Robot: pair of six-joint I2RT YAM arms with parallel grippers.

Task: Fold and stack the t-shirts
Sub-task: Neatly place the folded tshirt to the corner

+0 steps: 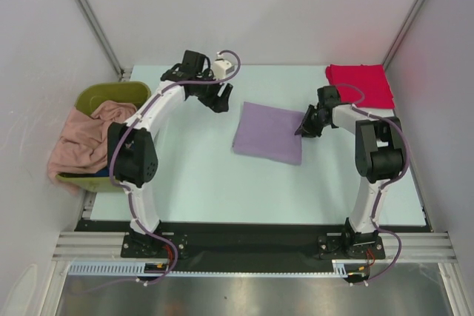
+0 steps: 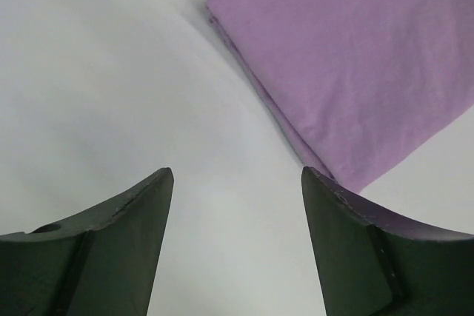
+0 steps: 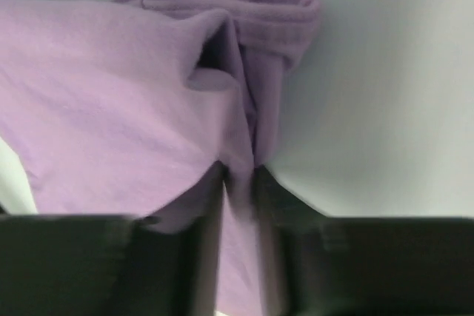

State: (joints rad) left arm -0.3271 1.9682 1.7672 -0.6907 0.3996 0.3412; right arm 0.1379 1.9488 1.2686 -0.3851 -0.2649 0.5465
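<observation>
A lavender-purple t-shirt (image 1: 268,132) lies folded into a rectangle in the middle of the table. My right gripper (image 1: 304,129) is at its right edge. In the right wrist view the jaws (image 3: 238,168) are shut on a bunched fold of that lavender cloth (image 3: 111,94). My left gripper (image 1: 220,103) hovers beyond the shirt's far left corner, open and empty (image 2: 237,172), with the shirt (image 2: 355,72) off to its right. A folded bright red t-shirt (image 1: 361,83) lies at the back right corner. A salmon-pink t-shirt (image 1: 85,142) hangs over the bin, with a sliver of dark blue cloth (image 1: 96,173) under it.
The olive-green bin (image 1: 111,94) stands off the table's left edge beside the left arm. Grey walls close in the table on the left, back and right.
</observation>
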